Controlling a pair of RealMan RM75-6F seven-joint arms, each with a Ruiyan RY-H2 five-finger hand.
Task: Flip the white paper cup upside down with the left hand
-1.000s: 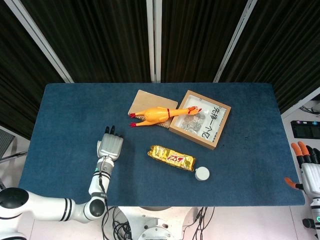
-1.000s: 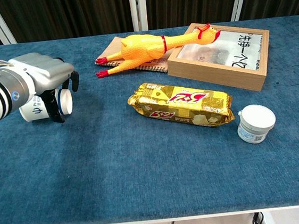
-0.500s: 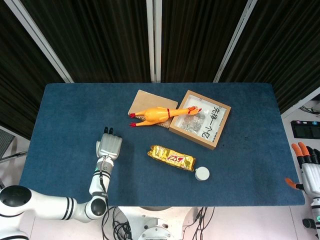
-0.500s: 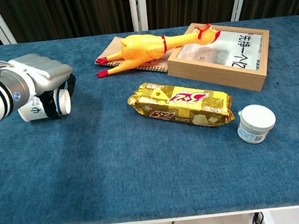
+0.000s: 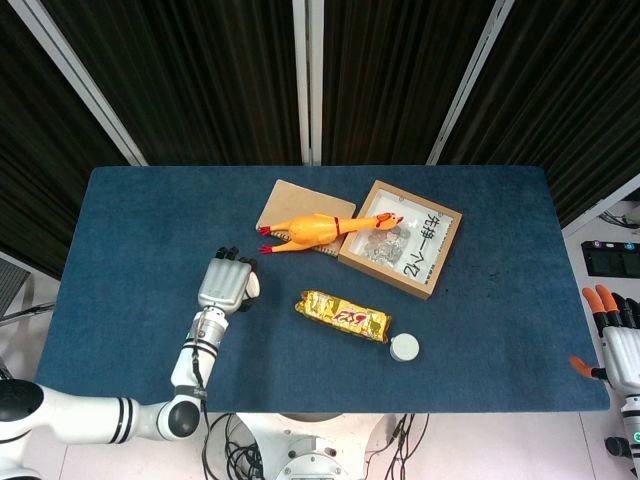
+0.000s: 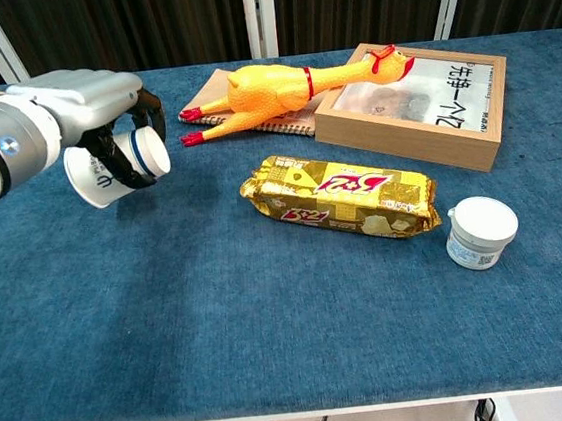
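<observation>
Landmark = gold snack pack (image 6: 338, 195), crinkly foil w/ red lettering, flat oblong, lying mid-table on the blue felt-like table cover (image 6: 272, 312).

White paper cup (image 6: 118, 165): smooth tapered cone w/ dark printed logo, well left of the snack pack, off the cloth, held sideways and tilted w/ its narrower closed end toward the pack. Left hand (image 6: 88, 100) (grey metal shell, black fingers (image 6: 125, 162)) wraps over it from above, fingers curled round the cup wall. Head view shows just a white sliver of the cup (image 5: 253, 285) past the left hand (image 5: 225, 285).

Right hand (image 5: 618, 335): far right of the pack, off the table edge, white w/ orange fingertips; grip state can't tell, nothing visibly in it.

Vs 0.5 s ago: cup was lying on the cloth under the hand; now raised clear, shifted toward the pack and further back on the table, end tipped up. Rest unchanged.

Count: 1 cup; 1 snack pack; 1 rubber chicken (image 6: 278, 88), glossy yellow w/ red feet and comb, behind the pack; 1 spiral notebook (image 6: 252, 123), tan cover, under the chicken; 1 wooden box frame (image 6: 416, 106), rectangular, clear bag inside, behind-right of the pack, chicken's head resting on its edge; 1 small round white jar (image 6: 480, 231), right of the pack, close to its end.
</observation>
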